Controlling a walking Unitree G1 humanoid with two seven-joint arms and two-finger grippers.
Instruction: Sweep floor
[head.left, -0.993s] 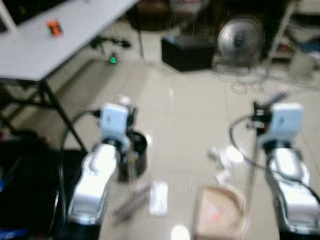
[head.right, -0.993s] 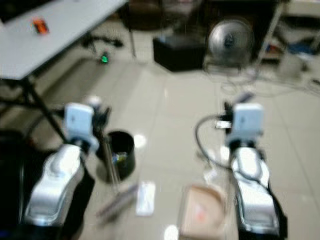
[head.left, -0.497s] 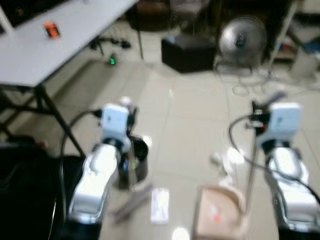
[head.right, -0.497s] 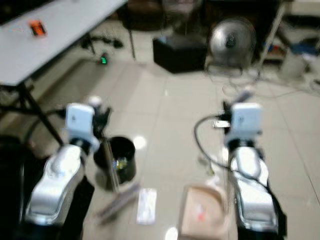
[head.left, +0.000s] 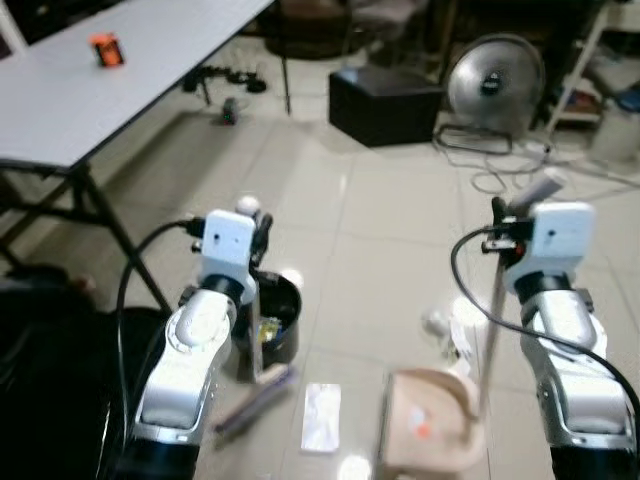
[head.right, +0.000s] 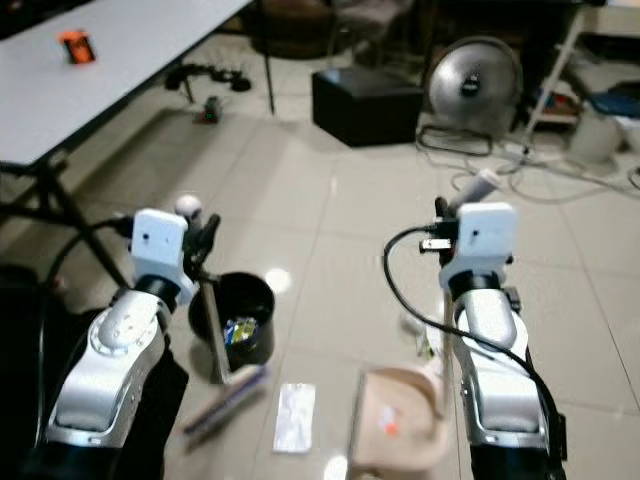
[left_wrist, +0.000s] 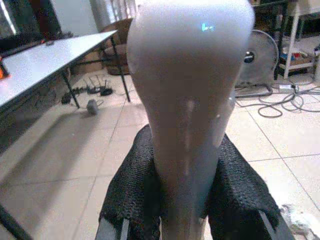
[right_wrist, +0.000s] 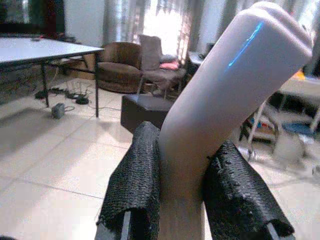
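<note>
On the tiled floor, the left pincer grips the broom handle at 9 o'clock, its brush beside a black bin. At 3 o'clock the right pincer clamps the dustpan handle; the dustpan sits at 6 o'clock near crumpled litter.

Both silver arms reach forward and slightly inward from the bottom corners of the head view, wrists raised. The left pincer sits at about 9 o'clock from centre, its two black fingers clamped on either side of a pale rounded broom handle — upright in the grip. The right pincer sits at about 3 o'clock, its black fingers pressed around a pale dustpan handle whose top bends off to one side.
</note>
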